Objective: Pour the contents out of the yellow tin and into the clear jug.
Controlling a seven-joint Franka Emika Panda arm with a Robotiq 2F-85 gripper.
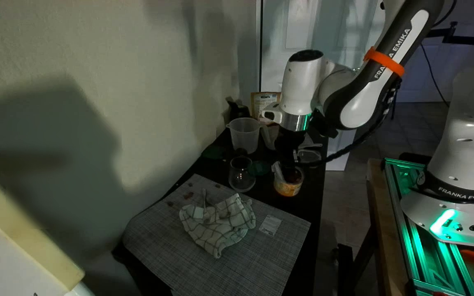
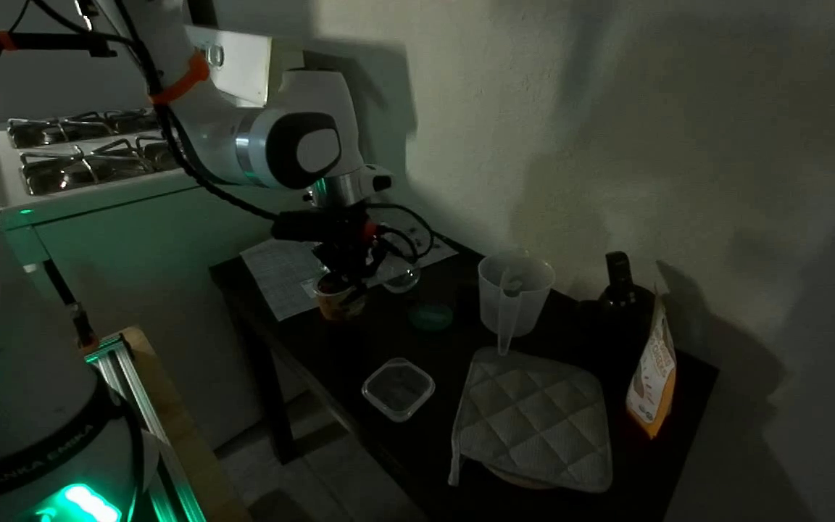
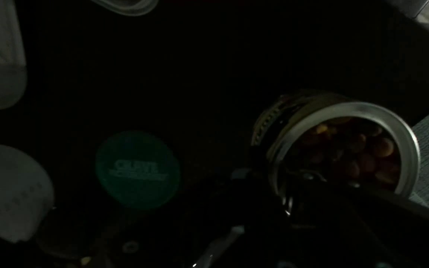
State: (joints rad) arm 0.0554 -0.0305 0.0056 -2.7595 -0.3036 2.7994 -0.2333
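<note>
The yellow tin (image 1: pixel 288 189) stands on the dark table in both exterior views (image 2: pixel 336 307). In the wrist view its pale metal rim (image 3: pixel 410 152) surrounds reddish and orange bean-like pieces. My gripper (image 1: pixel 289 165) points down over the tin. In the wrist view its fingers (image 3: pixel 279 186) straddle the tin's near wall, one inside and one outside, and look closed on it. The picture there is very dark. The clear jug (image 1: pixel 244 137) stands upright by the wall in both exterior views (image 2: pixel 491 299). A grey rounded shape (image 3: pixel 9 193) in the wrist view may be the jug.
A clear glass (image 1: pixel 242 179) and a green lid (image 1: pixel 259 167) stand near the tin. A checked cloth (image 1: pixel 220 226) lies on a placemat (image 1: pixel 237 271). A clear shallow container (image 2: pixel 398 389), a quilted mitt (image 2: pixel 533 420), a dark bottle (image 2: pixel 619 290) and an orange-white bag (image 2: pixel 655 373) are near the jug.
</note>
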